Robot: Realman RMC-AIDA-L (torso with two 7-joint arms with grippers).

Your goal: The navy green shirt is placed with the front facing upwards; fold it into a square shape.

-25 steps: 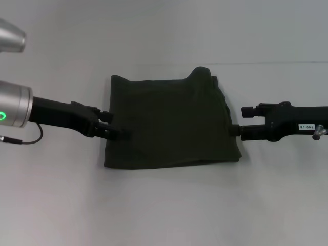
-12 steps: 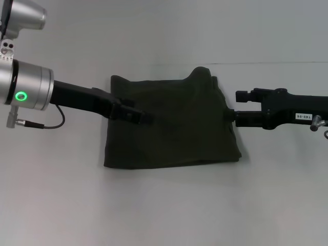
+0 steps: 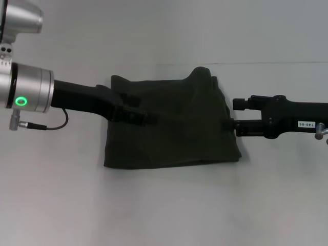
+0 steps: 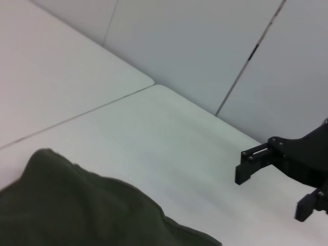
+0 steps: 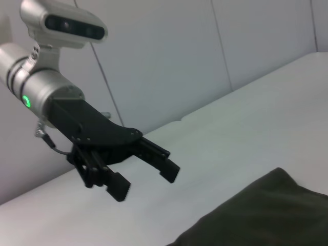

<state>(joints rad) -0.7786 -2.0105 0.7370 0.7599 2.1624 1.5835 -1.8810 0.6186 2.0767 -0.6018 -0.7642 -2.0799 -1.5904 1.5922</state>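
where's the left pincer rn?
Head view: the left pincer is open above the folded navy green shirt, over its left part; the right pincer is at the opposite edge.

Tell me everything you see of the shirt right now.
The shirt is dark olive, soft cloth, already folded into a rough square lying flat on the white table, with a raised bump at its far edge. No print shows. The open left gripper hovers over its left part; the right gripper is at its right edge.
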